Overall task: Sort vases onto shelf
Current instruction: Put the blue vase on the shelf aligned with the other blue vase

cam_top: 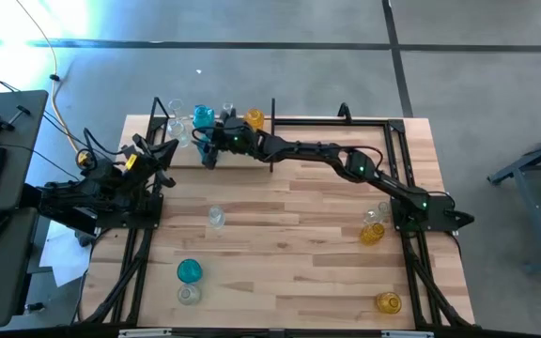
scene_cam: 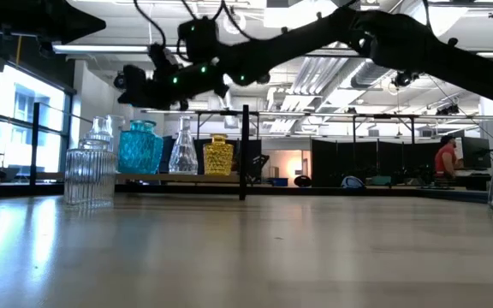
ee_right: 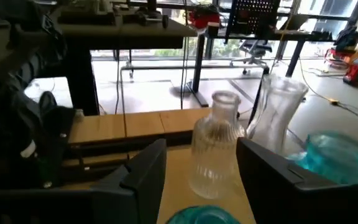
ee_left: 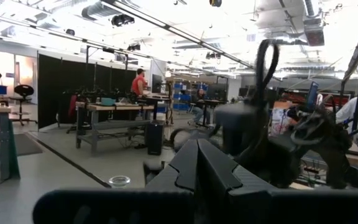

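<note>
The shelf [cam_top: 252,143] stands along the table's far edge. It carries a teal vase [cam_top: 203,115], an amber vase [cam_top: 255,119] and clear vases [cam_top: 175,117]. In the low view the teal vase [scene_cam: 139,147], a clear vase [scene_cam: 184,145] and the amber vase [scene_cam: 218,155] stand in a row on it. My right gripper [cam_top: 207,148] hangs open above the shelf [scene_cam: 139,81]. In its wrist view a clear ribbed vase [ee_right: 216,143] stands beyond the gap between its fingers [ee_right: 201,171]. My left gripper [cam_top: 162,152] waits shut at the shelf's left end [ee_left: 197,158].
More vases stand on the tabletop: a clear one [cam_top: 216,218] mid-table, a teal [cam_top: 188,271] and a clear one [cam_top: 189,294] near left, an amber [cam_top: 372,233] and a clear one [cam_top: 374,216] by the right arm's base, and an amber one [cam_top: 388,302] near right. People are in the room behind.
</note>
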